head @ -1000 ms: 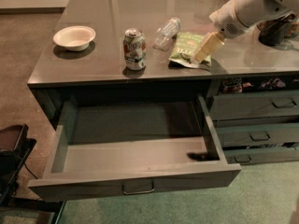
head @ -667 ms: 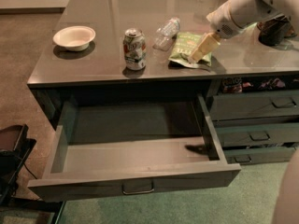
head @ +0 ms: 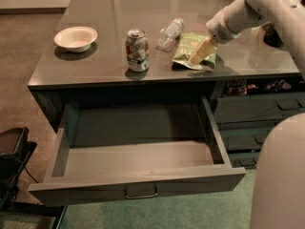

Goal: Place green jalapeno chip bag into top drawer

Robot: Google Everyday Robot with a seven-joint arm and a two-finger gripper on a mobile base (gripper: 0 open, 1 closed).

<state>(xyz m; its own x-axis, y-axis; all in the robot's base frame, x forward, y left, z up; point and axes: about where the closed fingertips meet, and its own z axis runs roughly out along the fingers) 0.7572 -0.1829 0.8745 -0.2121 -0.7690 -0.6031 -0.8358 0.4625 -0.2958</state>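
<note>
Counter [head: 105, 61]: chip bag [head: 188, 44] lies flat at right, not far from near edge; a drag rather than a lift could tip it over, missing drawer.
Drawer [head: 190, 182]: pulled out below, empty, wide room; its right wall sits under bag, so a straight drop may catch the rim.
Bottle [head: 170, 34] just left of bag, can [head: 137, 50] further left: leftward sweep could topple the can.
Gripper [head: 201, 56]: down on bag's right part; whether it grips, cannot tell.

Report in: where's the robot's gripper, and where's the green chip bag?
Gripper down at crinkly olive-green chip bag, bag on grey countertop. Wide dark grey top drawer open below. Clear plastic bottle beside bag, not blocking drawer.
</note>
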